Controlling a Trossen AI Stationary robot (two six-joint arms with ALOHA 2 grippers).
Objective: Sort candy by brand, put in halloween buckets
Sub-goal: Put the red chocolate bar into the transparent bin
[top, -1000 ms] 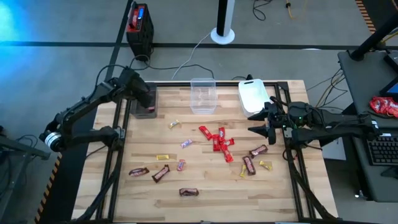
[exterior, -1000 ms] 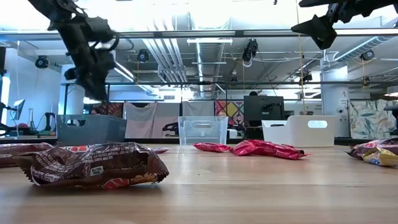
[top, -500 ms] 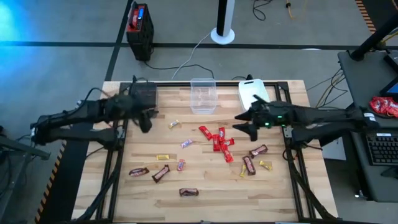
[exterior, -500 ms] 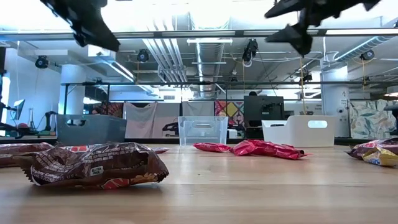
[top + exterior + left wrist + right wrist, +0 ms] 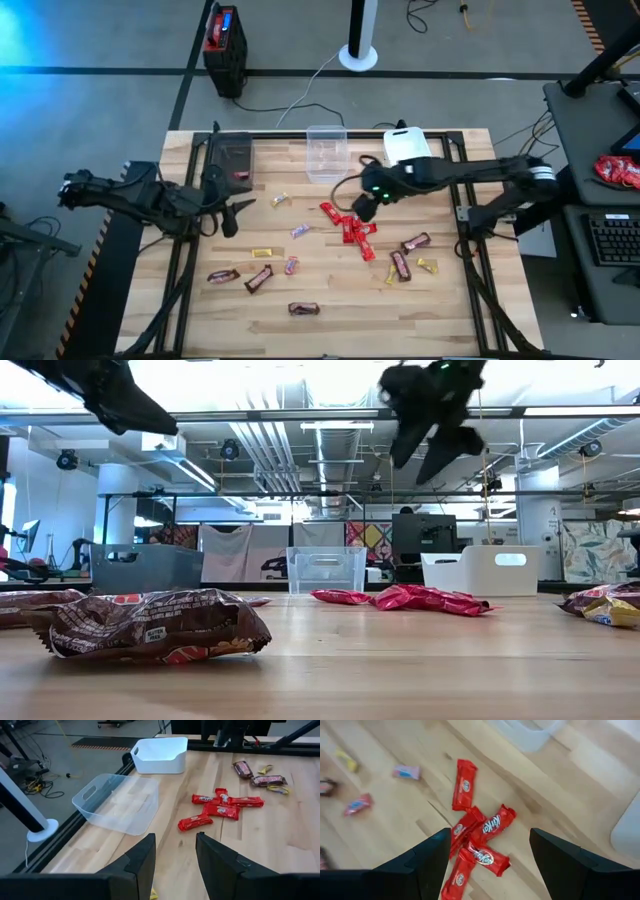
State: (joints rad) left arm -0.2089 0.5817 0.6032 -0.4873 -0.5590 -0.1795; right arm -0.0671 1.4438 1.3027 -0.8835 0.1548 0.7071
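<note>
Wooden table [image 5: 440,300] carries most of the candy unsorted: brown bars [image 5: 258,279] and small yellow and pink pieces toward its near edge, red bars [image 5: 352,225] clustered mid-table. Over those red bars hangs the right gripper [image 5: 362,208], jaws spread wide and empty, while the left gripper [image 5: 229,218], partly open and empty, hovers near the left edge. Along the far edge, the clear bucket [image 5: 326,153] and white bucket [image 5: 404,147] look empty and the grey bucket [image 5: 233,160] seems to hold something, so by my judgement sorting has barely begun.

1. "KitKat" in white script on a red bar [image 5: 491,824], centre of the right wrist view.
2. Neighbouring red bars [image 5: 464,784] carry small white oval logos, too small to read.
3. Brown wrapper [image 5: 155,625], lower left of low view: print illegible.
</note>
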